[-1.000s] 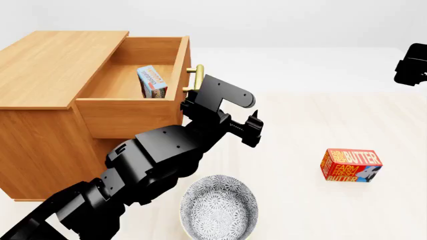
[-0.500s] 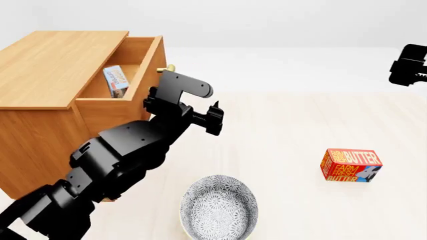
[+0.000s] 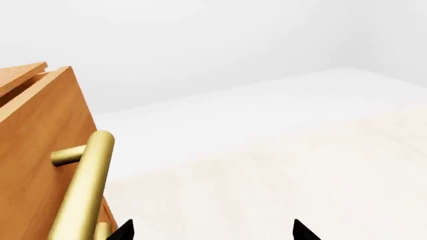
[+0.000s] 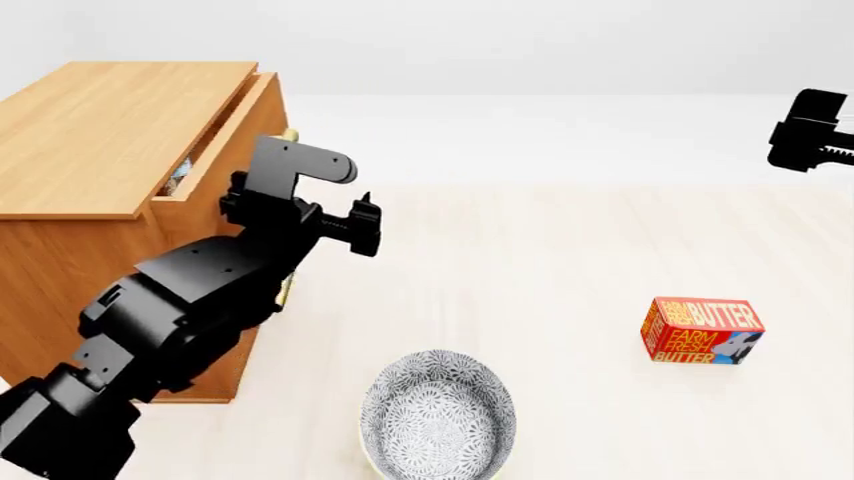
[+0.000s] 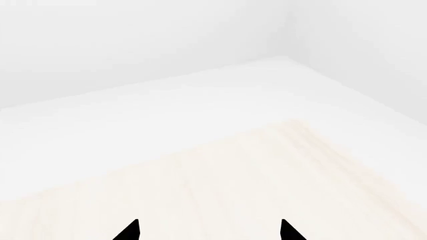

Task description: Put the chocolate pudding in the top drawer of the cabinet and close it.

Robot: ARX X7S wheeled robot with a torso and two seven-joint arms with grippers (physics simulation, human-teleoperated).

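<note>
The cabinet (image 4: 107, 130) stands at the left. Its top drawer (image 4: 260, 120) is pushed almost fully in, with only a narrow gap left. A thin blue sliver of the chocolate pudding (image 4: 182, 172) shows in that gap. My left arm leans against the drawer front. My left gripper (image 4: 363, 228) is open and empty, just right of the drawer. The brass handle (image 3: 83, 190) and the drawer front (image 3: 33, 150) show beside the left gripper (image 3: 213, 232) in the left wrist view. My right gripper (image 4: 807, 140) is open and empty, raised at the far right; its wrist view (image 5: 209, 232) shows only floor.
A patterned bowl (image 4: 438, 415) sits on the floor near the front, right of the cabinet. An orange-red butter box (image 4: 702, 331) lies at the right. The pale floor (image 4: 534, 260) stretches between them.
The top drawer has slid in from well open to nearly shut, hiding most of the pudding. My left arm has moved left with the drawer front. The right gripper barely shifted.
</note>
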